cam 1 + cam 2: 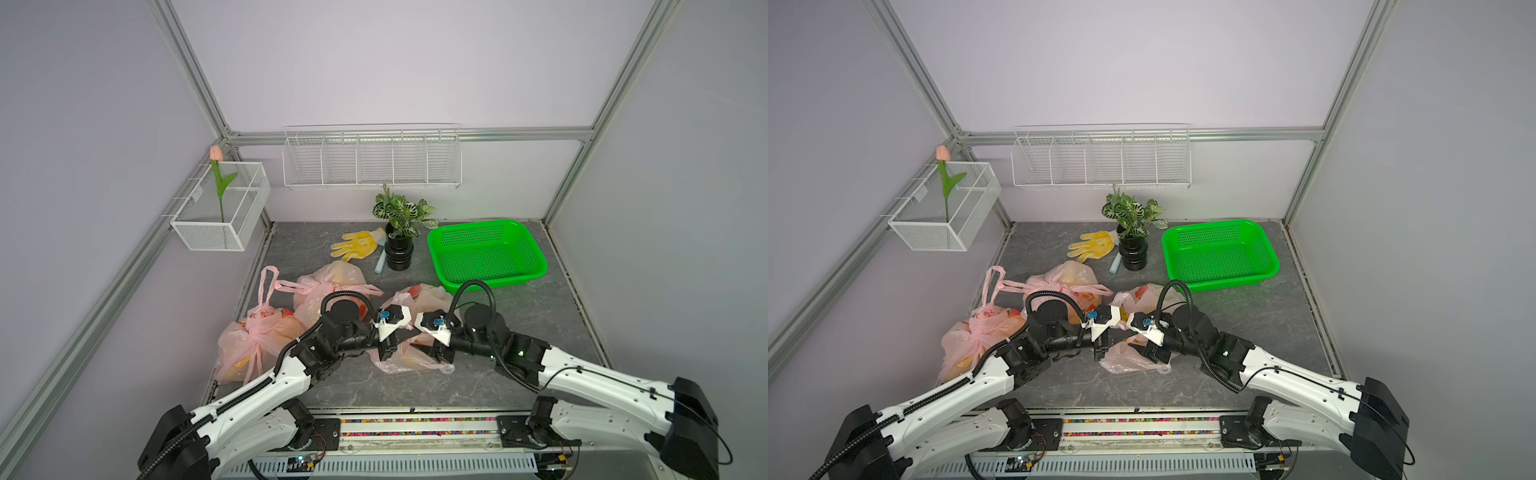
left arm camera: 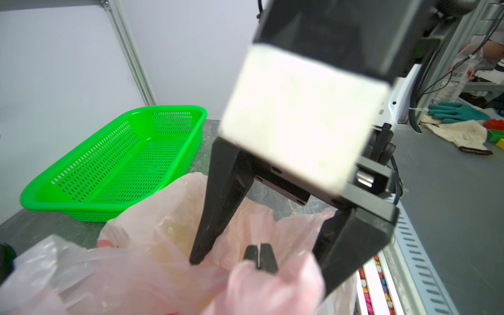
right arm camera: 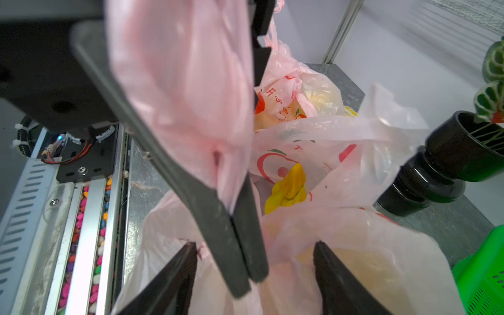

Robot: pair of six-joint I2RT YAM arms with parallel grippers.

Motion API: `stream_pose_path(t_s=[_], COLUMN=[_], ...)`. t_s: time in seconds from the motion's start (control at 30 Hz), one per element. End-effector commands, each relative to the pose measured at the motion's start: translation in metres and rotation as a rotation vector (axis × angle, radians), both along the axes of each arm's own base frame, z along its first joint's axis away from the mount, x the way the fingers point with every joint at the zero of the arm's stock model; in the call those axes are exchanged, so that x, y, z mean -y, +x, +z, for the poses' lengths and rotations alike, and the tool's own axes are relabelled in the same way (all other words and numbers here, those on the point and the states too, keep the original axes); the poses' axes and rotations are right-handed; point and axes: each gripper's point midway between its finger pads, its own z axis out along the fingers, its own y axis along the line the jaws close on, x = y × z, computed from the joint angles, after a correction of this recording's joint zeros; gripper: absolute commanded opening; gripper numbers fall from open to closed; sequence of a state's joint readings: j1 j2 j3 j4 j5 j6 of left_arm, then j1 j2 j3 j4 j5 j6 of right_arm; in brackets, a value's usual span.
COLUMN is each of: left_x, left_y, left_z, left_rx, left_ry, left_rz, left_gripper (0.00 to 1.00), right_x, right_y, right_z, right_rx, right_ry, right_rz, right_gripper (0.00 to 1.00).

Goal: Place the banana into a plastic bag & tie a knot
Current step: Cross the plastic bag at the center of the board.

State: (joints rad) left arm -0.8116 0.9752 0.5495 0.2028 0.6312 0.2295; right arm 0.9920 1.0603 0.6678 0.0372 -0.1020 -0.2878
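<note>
Left jaws clenched on pink plastic bag [image 1: 399, 362], right jaws released, spread wide just beside them

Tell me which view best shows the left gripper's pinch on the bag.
Right wrist: the left gripper is close up, jaws shut on bag film. Left wrist shows only its tips among film; both top views show it small, the pinch hidden.

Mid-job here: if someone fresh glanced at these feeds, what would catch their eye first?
The two hands tip to tip over the pink plastic bag at front centre: the left hand is shut on a bunched fold of it, the right hand open beside it. Then the bright green basket, empty, at the rear right, and two more filled pink bags to the left.
</note>
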Motion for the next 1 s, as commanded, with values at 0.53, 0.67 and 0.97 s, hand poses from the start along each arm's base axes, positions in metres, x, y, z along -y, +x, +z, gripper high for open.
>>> stream_pose_path(t_s=[0.53,0.67,0.97], left_x=[0.005,0.003,-0.018], left_y=[-0.017,-0.014,0.008], left_z=[0.009,0.013,0.025], left_rx=[0.022,0.028,0.042], left_ry=[-0.017,-0.031,-0.121], left_rz=[-0.124,-0.093,0.134], left_gripper=[0.00,0.09,0.55], right_x=[-0.006,-0.002,0.018], right_y=[0.005,0.008,0.017], right_z=[0.012,0.016,0.035], right_rx=[0.094,0.111,0.143], right_ry=[0.032,0.042,0.132], right_rz=[-0.031,-0.064,-0.184], right_gripper=[0.11,0.06,0.06])
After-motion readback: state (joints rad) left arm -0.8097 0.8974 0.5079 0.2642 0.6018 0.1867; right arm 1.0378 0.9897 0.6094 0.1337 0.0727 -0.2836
